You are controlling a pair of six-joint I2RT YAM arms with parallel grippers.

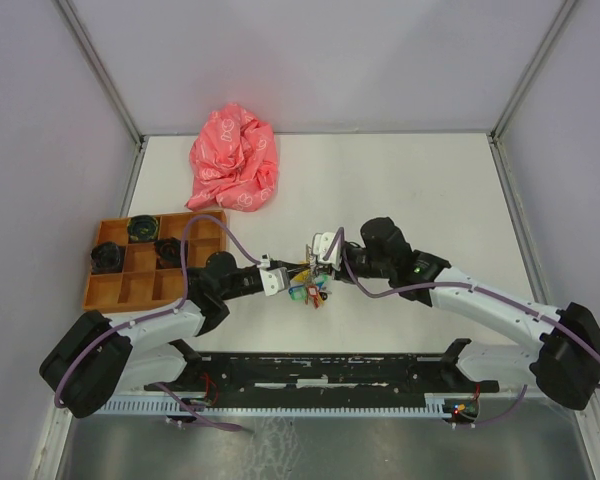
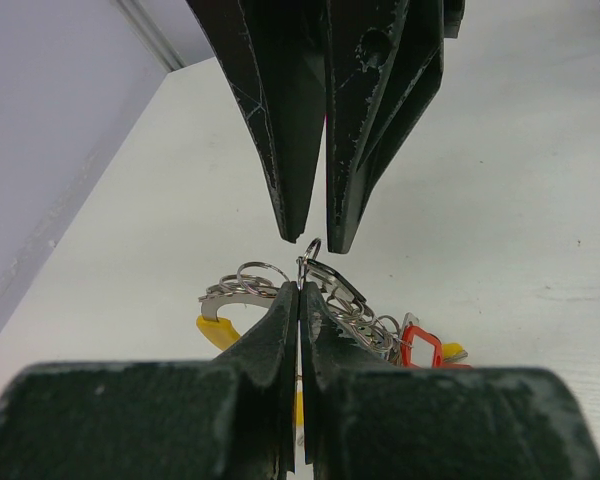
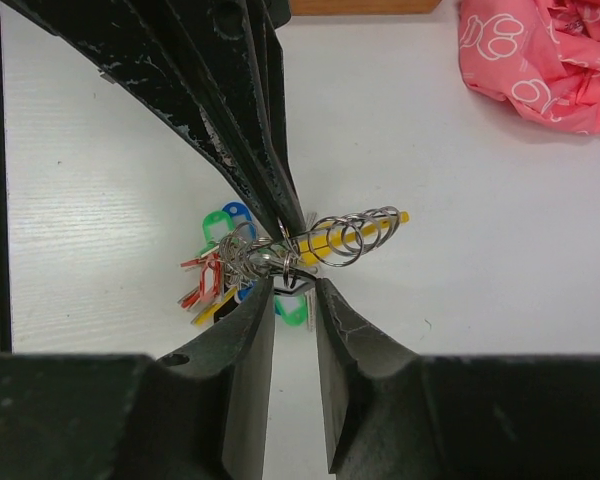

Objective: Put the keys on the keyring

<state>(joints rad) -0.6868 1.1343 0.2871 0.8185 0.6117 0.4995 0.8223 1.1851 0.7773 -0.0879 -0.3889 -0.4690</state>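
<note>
White table [image 1: 410, 190], grey walls. Pink cloth [image 1: 233, 160] is well beyond both tools, orange tray [image 1: 130, 303] outboard of the left one. Left tool [image 2: 300, 292] is clamped fully together on the keyring [image 2: 301, 265], which stands upright just past its tips. My read: it presents the ring edge-on so the other side can work it. Right tool [image 3: 295, 285] sits nose-to-nose with it, tips just beside the left tips, jaws a little apart and straddling the ring bunch [image 3: 355, 235]. I can't tell whether they bear on anything. Red-headed key [image 2: 420, 345] sits in the cluster just beyond and right of the left tool's tips, among coloured tags [image 3: 220, 220]. Black-headed key: can't pick it out. Looks like mid-threading, not done.
</note>
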